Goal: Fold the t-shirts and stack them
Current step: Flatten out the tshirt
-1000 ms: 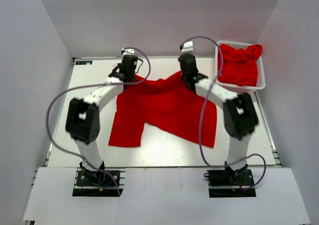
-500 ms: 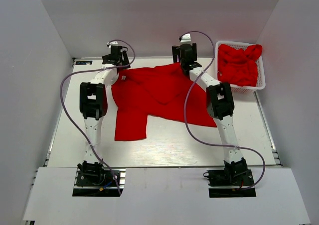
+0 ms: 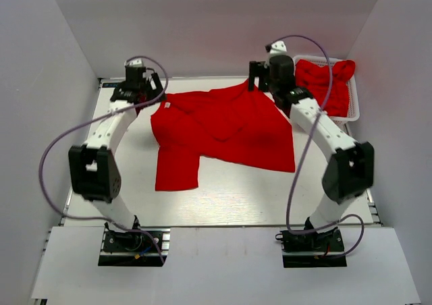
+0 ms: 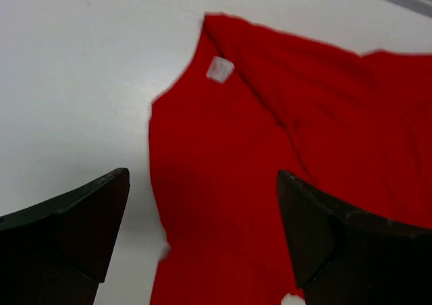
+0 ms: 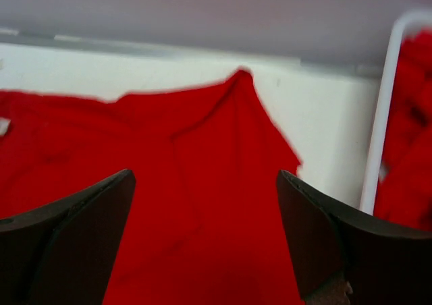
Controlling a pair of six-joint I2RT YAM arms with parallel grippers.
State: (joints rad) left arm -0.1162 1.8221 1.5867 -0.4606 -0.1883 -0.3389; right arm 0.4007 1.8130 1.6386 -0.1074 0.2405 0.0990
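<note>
One red t-shirt point(image 3: 223, 133) lies spread flat on the white bench point(image 3: 229, 200), to the left of the white lattice basket point(image 3: 355, 106) — one peaked corner reaches toward the basket's far-left side, while a loose flap trails away from it toward the arm bases. More red t-shirts point(image 3: 334, 82) sit bunched inside the basket. The right gripper point(image 5: 206, 210) hangs just beside the basket, over that peaked corner, fingers spread wide. The left gripper point(image 4: 202, 214) is well apart from the basket, across the shirt, above the edge bearing a small white label point(image 4: 219, 69) — fingers likewise spread, pinching nothing.
</note>
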